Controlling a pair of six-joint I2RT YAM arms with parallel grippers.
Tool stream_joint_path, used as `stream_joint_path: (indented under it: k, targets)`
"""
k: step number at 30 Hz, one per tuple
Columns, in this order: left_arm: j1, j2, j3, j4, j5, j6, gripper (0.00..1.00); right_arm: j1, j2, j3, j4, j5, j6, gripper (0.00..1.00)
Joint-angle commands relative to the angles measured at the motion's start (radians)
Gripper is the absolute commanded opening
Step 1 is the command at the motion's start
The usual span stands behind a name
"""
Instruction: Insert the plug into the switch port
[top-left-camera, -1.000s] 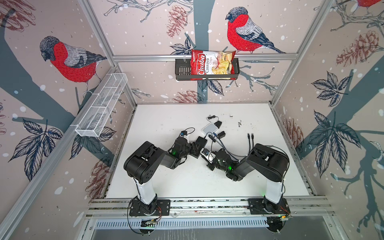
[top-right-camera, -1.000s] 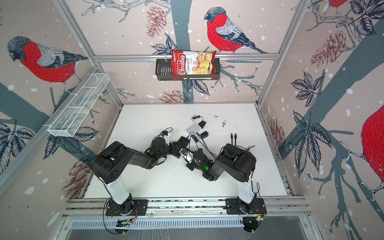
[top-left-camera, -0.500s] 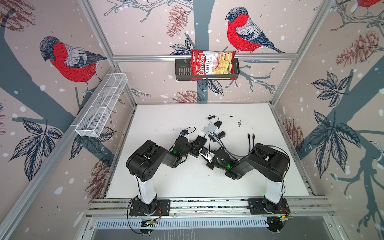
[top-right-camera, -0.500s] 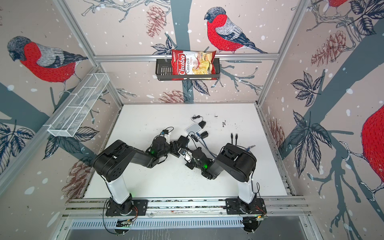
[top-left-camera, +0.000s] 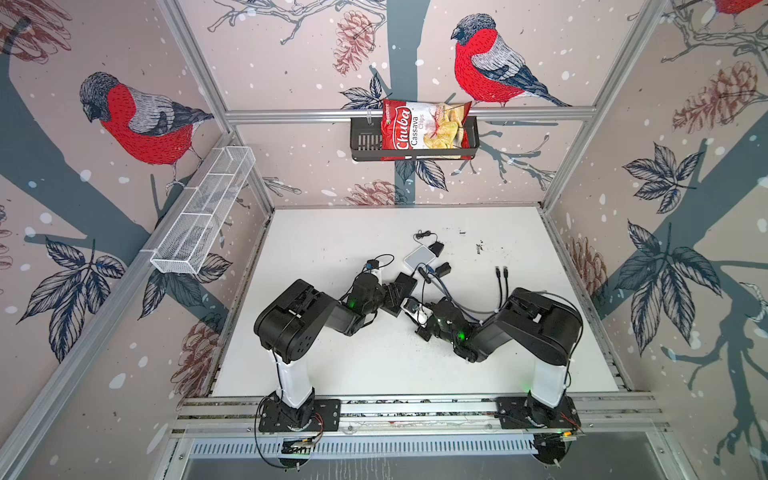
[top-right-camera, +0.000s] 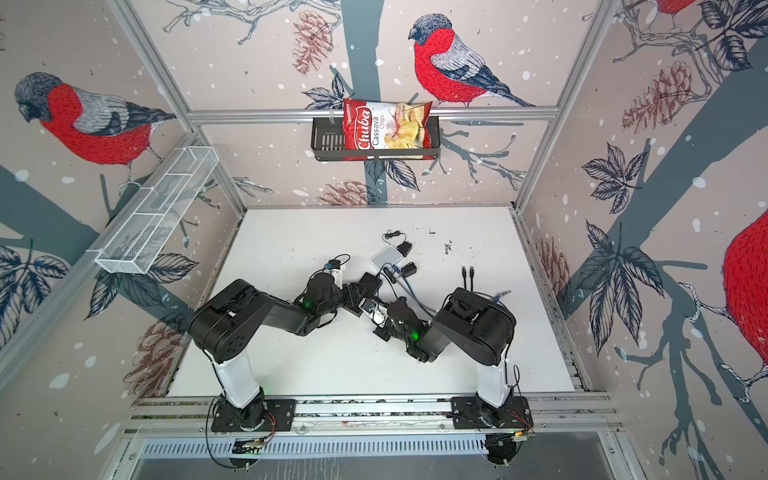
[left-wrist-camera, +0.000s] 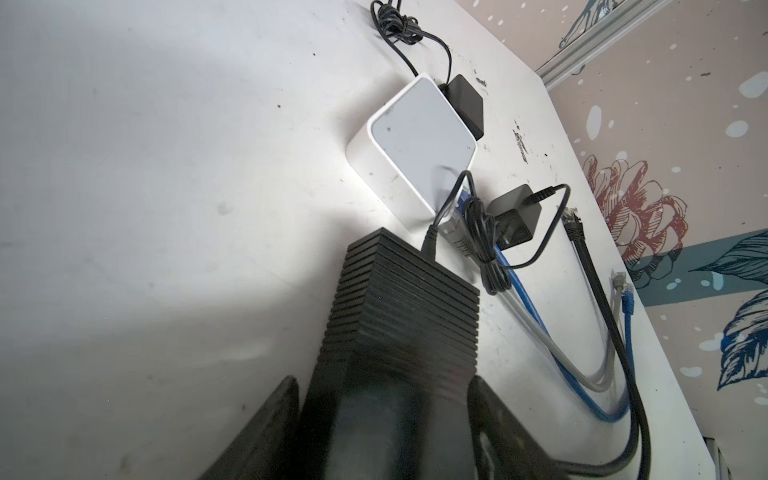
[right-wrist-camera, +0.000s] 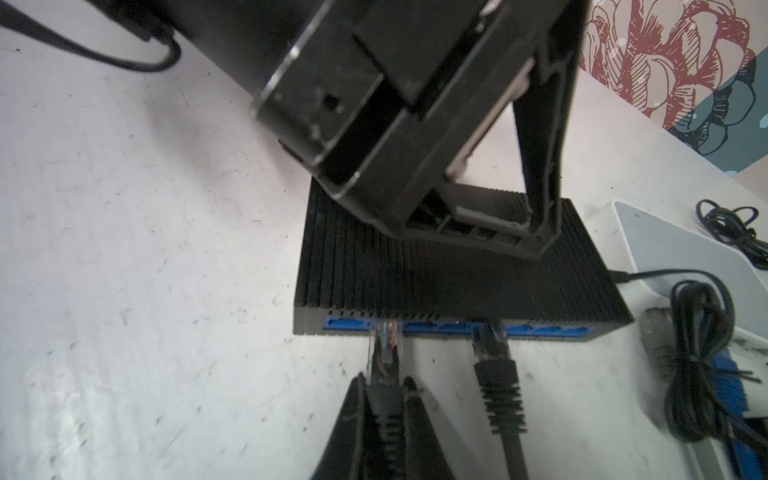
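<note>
1. Bracing the switch (right-wrist-camera: 415, 270) near the middle of the table (top-left-camera: 332, 365) with the left gripper (left-wrist-camera: 382, 382): spread wide, clamped on both ribbed sides.
2. Facing the near edge with the row of blue ports (right-wrist-camera: 345, 323).
3. Holding the plug (right-wrist-camera: 385, 345) in the right gripper (right-wrist-camera: 384, 386): almost fully closed, pinched on the black boot behind the clear tip.
4. Touching the mouth of one port with the clear tip, only just at the lip or barely in. Cannot tell whether latched; most of the clear body visible outside, so judged not seated.
5. Step in hand, by judgement: insertion proper, final push; alignment looks roughly done.
6. Next move calls for a straight push along the plug's own axis, low and level with the table, no twisting. Needs a firm left grip so the switch does not slide toward the far edge. Release only once seated.
7. Further right: second cable (right-wrist-camera: 494, 361) already plugged in along the same row, apart from the plug; white box (top-left-camera: 419, 255) just beyond the switch toward the far edge; loose cable ends (top-left-camera: 501, 271) toward the right edge.
</note>
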Motion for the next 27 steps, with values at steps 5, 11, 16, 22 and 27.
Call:
stream_joint_path:
  k: [5,11,16,22,27]
  targets:
    - [-0.024,-0.005,0.014,-0.106,0.205,-0.011,0.67,-0.001,-0.01,-0.01,0.088,-0.045,-0.005,0.07]
    - [-0.016,-0.018,0.025,-0.158,0.173,0.016,0.7,-0.004,0.002,-0.008,0.102,-0.017,0.015,0.07]
    - [-0.011,-0.028,0.034,-0.198,0.14,0.035,0.7,-0.004,0.003,-0.007,0.107,-0.012,0.018,0.07]
    - [-0.01,-0.055,0.043,-0.239,0.086,0.056,0.71,-0.006,0.002,-0.004,0.102,-0.01,0.018,0.07]
    - [-0.005,-0.073,0.04,-0.241,0.062,0.059,0.76,-0.008,0.002,-0.003,0.1,-0.01,0.016,0.07]
